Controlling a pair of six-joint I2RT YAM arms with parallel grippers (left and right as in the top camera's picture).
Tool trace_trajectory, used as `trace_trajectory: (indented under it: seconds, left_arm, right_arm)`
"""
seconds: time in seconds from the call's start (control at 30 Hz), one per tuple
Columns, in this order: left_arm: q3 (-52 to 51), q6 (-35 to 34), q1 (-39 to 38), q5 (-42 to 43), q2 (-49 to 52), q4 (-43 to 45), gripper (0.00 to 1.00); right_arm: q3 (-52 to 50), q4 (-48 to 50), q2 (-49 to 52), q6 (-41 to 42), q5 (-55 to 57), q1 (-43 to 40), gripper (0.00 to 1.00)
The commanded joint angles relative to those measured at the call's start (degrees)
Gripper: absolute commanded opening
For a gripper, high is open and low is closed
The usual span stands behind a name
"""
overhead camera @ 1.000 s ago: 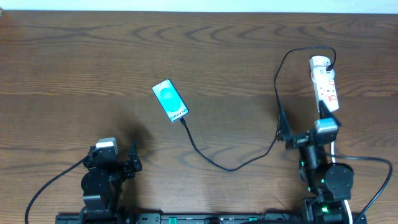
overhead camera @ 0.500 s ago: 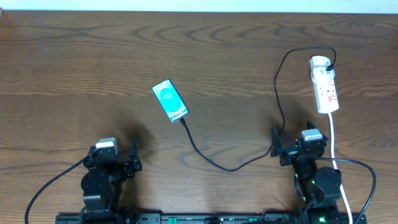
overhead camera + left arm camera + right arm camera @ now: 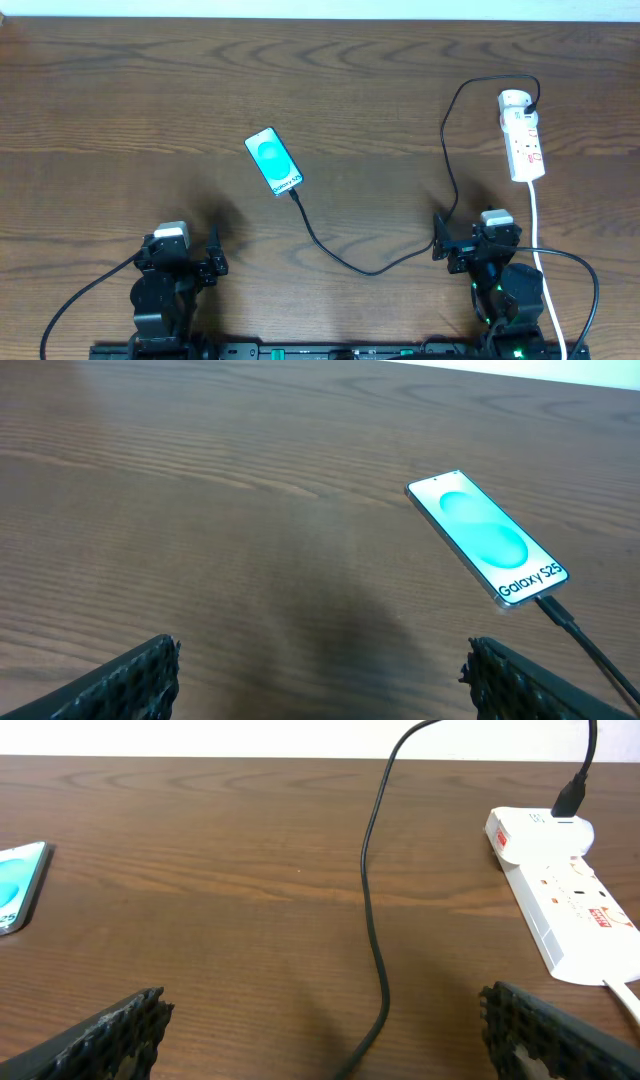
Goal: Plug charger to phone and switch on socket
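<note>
The charger (image 3: 367, 890) links the Galaxy phone (image 3: 273, 161) to the power strip (image 3: 524, 143), though its switch state is unreadable. The left gripper (image 3: 320, 670) and right gripper (image 3: 320, 1020) gape empty.

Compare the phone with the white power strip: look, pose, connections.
The phone shows a teal-blue screen; the power strip is white with red markings. The phone lies diagonally, centre-left; the power strip runs nearly straight at the right. The charger meets the phone's near end but the power strip's far end. Both lie flat.
</note>
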Motion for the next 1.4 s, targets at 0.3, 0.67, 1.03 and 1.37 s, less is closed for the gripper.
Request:
trace_trajectory:
  seconds: [0.3,0.67,1.03,1.37]
  left_arm:
    - [-0.7,1.2,0.28,0.52,-0.37,-1.11,0.92]
    - [-0.7,1.2,0.28,0.52,-0.37,-1.11,0.92]
    - [-0.7,1.2,0.28,0.52,-0.37,-1.11,0.92]
    - [-0.7,1.2,0.28,0.52,-0.37,-1.11,0.92]
  right_arm:
    - [-0.09,-0.44,-0.42,3.78,1.9,-0.04,0.99]
    - [-0.09,-0.44,-0.42,4.85,1.92,-0.04,0.99]
    - [-0.07,-0.31,-0.35,4.85,1.95,-0.04,0.99]
    - [-0.07,-0.31,-0.35,4.85,1.95,-0.04,0.99]
